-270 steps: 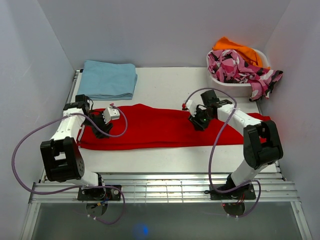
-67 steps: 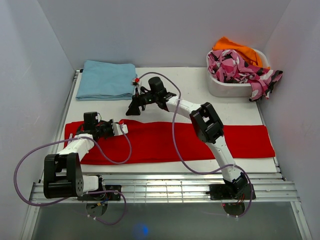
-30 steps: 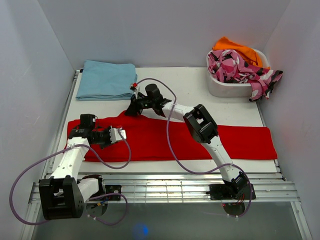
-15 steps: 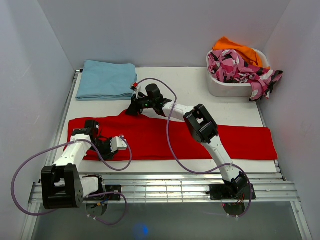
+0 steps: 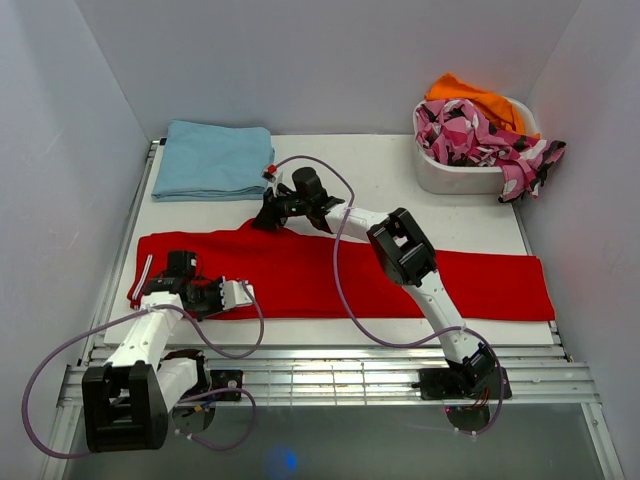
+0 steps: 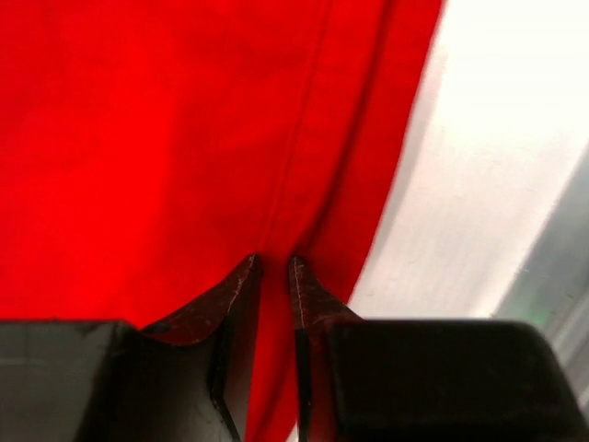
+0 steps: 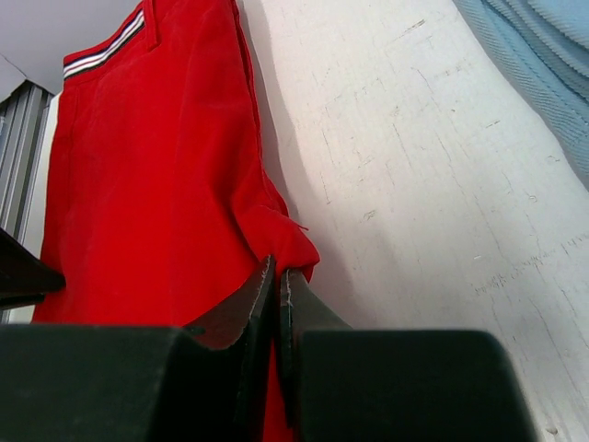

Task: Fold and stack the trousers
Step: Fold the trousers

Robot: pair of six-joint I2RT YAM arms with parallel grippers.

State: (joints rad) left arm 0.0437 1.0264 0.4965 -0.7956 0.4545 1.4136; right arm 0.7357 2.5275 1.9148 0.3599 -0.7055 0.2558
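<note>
Trousers lie stretched at full length across the bench, apparently leg on leg, with no crosswise fold made yet. The right gripper is clenched on the far edge of the cloth toward the waist end. The left gripper pinches a ridge of cloth at the near edge of the same end. The task looks early: folding the length over remains, then stacking, probably on the folded blue garment at the far left corner.

No text, label or number can be read anywhere.
</note>
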